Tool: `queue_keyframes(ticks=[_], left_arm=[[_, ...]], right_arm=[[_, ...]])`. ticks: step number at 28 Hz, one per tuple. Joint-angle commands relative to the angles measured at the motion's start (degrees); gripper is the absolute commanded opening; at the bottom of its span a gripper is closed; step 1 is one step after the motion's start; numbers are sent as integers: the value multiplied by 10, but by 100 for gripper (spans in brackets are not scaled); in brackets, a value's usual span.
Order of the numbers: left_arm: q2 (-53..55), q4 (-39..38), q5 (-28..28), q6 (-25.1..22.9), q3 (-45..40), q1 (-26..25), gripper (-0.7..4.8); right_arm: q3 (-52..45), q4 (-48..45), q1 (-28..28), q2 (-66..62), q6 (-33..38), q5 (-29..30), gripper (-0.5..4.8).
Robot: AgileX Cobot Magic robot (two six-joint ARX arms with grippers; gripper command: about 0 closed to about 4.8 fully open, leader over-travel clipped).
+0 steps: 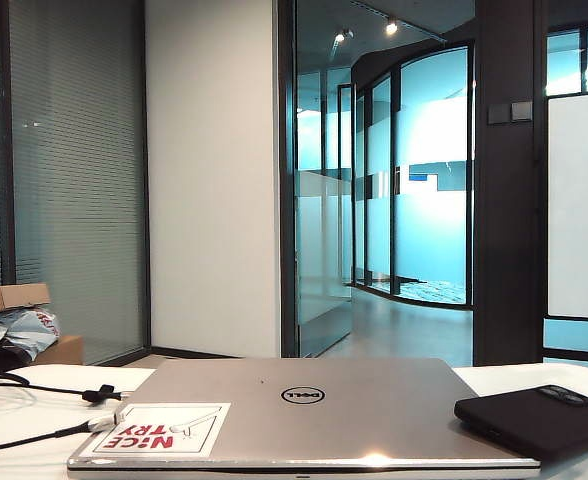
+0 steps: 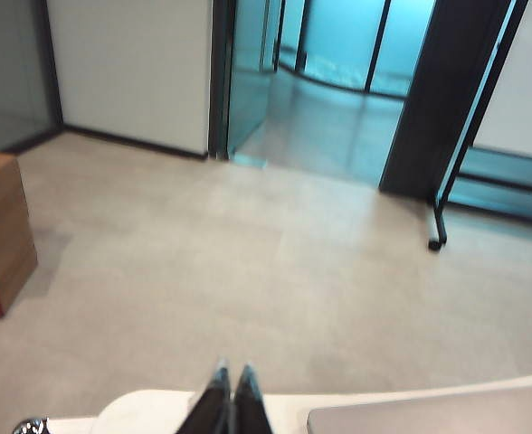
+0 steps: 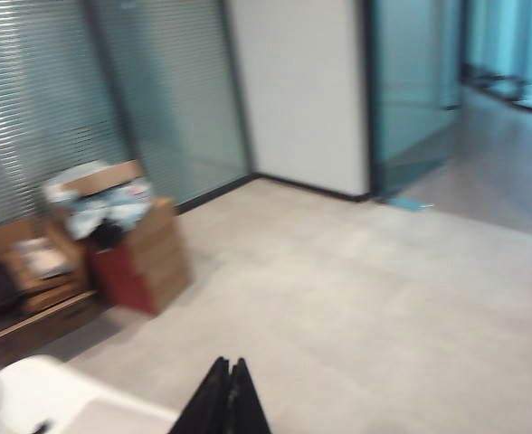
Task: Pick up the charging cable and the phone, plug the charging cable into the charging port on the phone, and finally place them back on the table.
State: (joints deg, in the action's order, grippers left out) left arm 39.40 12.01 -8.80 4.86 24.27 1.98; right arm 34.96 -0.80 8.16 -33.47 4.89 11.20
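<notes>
Exterior view, charging cable: the charging cable [image 1: 44, 392] lies untouched on the left part of the table [image 1: 14, 455], its black cord looping past a small tie-strap knot, its silvery plug tip resting at the near left corner of the laptop [image 1: 304, 412], just by the red-lettered sticker [image 1: 162, 430].
Exterior view, phone: the phone [image 1: 536, 420] lies flat on the right, its near end overlapping the laptop's right edge, camera bump toward the far end; nothing grips it.
Exterior view, arms: neither arm nor gripper shows in this view.
Left wrist view, gripper: the left gripper [image 2: 229, 384] has its two fingers pressed together with nothing between them; it hangs above the table's far edge, pointing out over the room floor, with a corner of the laptop [image 2: 429, 423] just in frame.
Left wrist view, task things: neither cable nor phone can be made out here; a small shiny thing at the frame's corner is too little seen to name.
Right wrist view, gripper: the right gripper [image 3: 227, 389] is likewise fully closed and empty, above the table's white edge [image 3: 31, 398], facing the cardboard boxes [image 3: 112, 244] on the floor.
Right wrist view, task things: blurred; neither cable nor phone visible.
Done: nothing, by my reading; both things sit unplugged and well apart.
Left: opening the jaws, both pick-ups, plugging in, setting down.
</notes>
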Motion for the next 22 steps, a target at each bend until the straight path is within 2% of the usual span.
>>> queue_keyframes(ticks=[1,4,5,10,13,16,19,20,21,22], left_arm=[[47,10,0,-4,28,7,-6],[97,11,0,-32,47,38,-6],[104,10,0,-40,47,49,-6],[128,-7,0,-97,47,130,-6],[130,-35,0,-142,46,146,-6],[131,-77,0,-220,46,149,-6],[134,-139,0,-333,44,149,-6],[134,-146,0,-354,41,149,-1],[134,-147,0,-364,38,149,12],[134,-147,-1,-379,33,149,73]], right_arm=[[3,8,60,-3,-4,-10,-5],[3,48,151,-2,-6,-24,-5],[3,56,165,-2,-12,-25,-5],[3,132,265,-1,-87,-23,-5],[3,162,289,-1,-109,-23,-5],[3,169,301,-1,-110,-23,-5],[3,169,302,-1,-110,-26,-5],[3,168,302,-1,-110,-26,-5],[3,168,302,-2,-110,-26,-5],[3,168,302,-2,-110,-26,-5]])
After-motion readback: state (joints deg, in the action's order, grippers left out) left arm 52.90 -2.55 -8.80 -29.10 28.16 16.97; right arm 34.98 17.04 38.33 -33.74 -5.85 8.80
